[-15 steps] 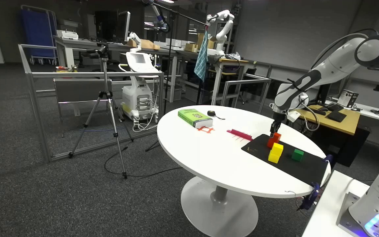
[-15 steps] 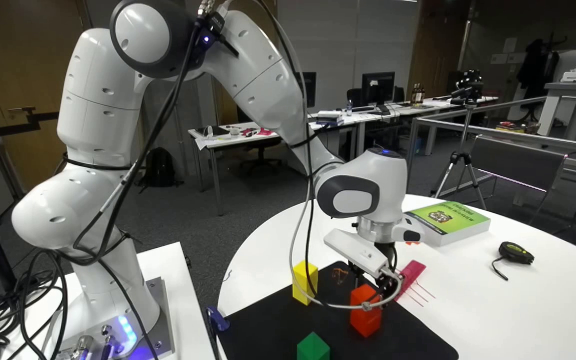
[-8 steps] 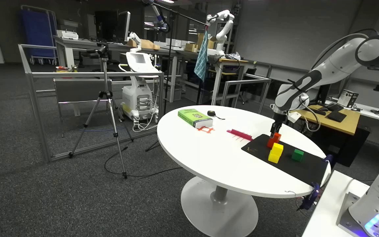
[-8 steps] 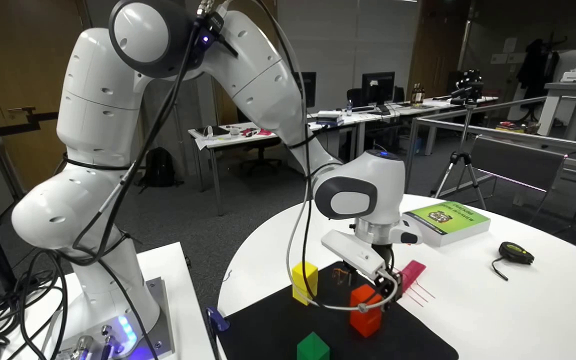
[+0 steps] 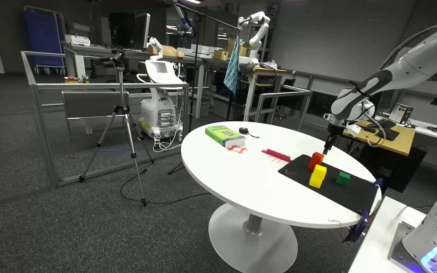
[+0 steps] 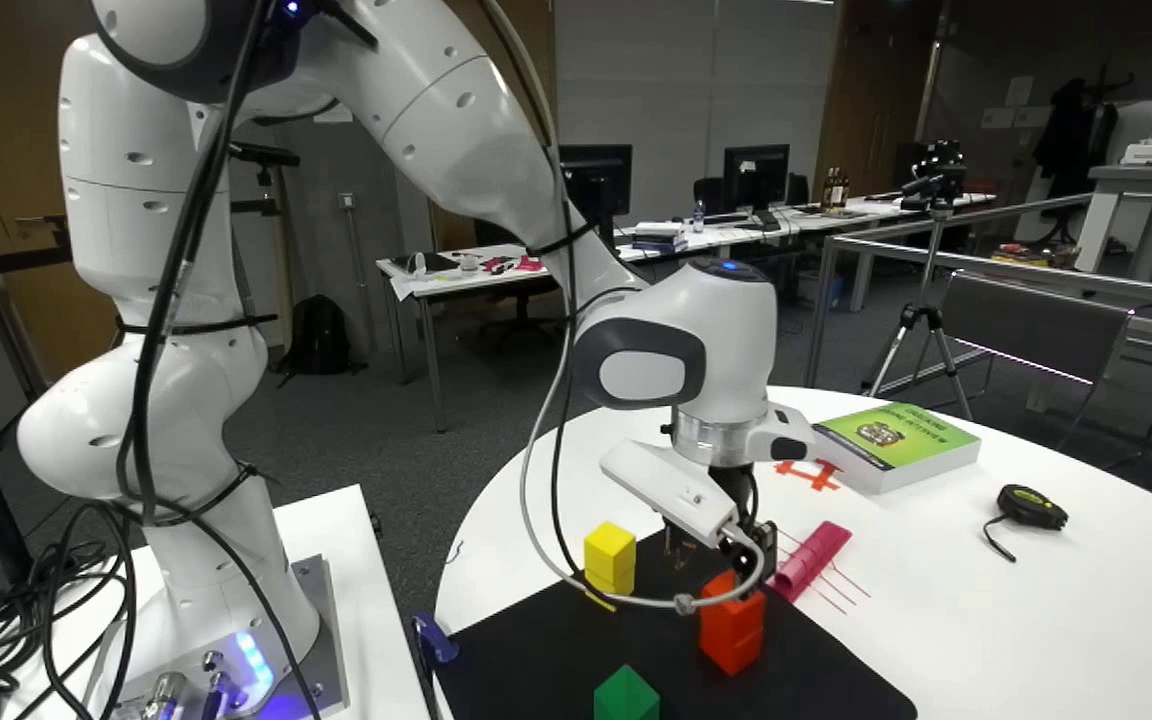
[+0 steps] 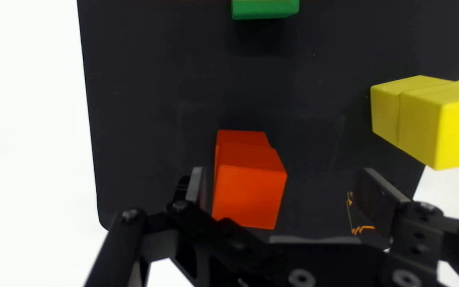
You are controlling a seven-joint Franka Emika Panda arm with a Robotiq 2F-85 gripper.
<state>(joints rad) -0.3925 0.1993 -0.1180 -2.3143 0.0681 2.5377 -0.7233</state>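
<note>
On the black mat (image 7: 142, 99), red blocks (image 7: 249, 195) and yellow blocks (image 7: 424, 119) look done as stacked pairs, green block (image 7: 265, 8) left single; end effector (image 7: 284, 184) near the red blocks, jaws spread wide, nothing held.

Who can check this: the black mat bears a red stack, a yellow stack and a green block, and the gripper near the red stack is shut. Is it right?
Only the last part is wrong: the gripper near the red stack is open; the wrist view shows its fingers apart. The rest holds.
</note>
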